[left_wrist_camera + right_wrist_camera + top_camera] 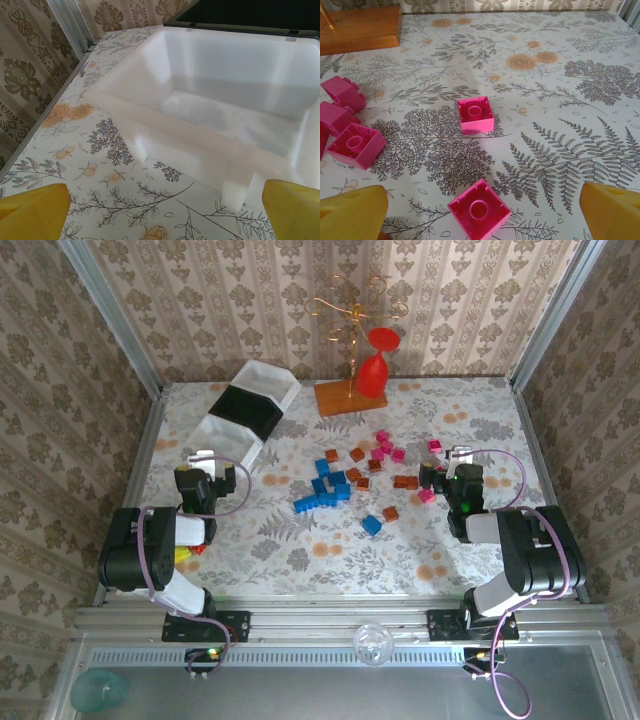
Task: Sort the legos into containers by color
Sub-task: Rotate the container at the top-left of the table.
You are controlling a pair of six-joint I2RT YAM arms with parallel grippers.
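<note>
Pink legos (475,116) hollow-side up before wide R fingers (350,212), wide L fingers (32,210) face white bin (190,145).

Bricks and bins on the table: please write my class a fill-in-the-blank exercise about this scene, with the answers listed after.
1. Of the three bins in a row, the middle one is ___.
2. In the left wrist view, the white bin holds ___ bricks.
3. The bricks packed in the tightest cluster are ___.
4. The goblet at the back is ___.

Missing words: black; no; blue; red.
</note>
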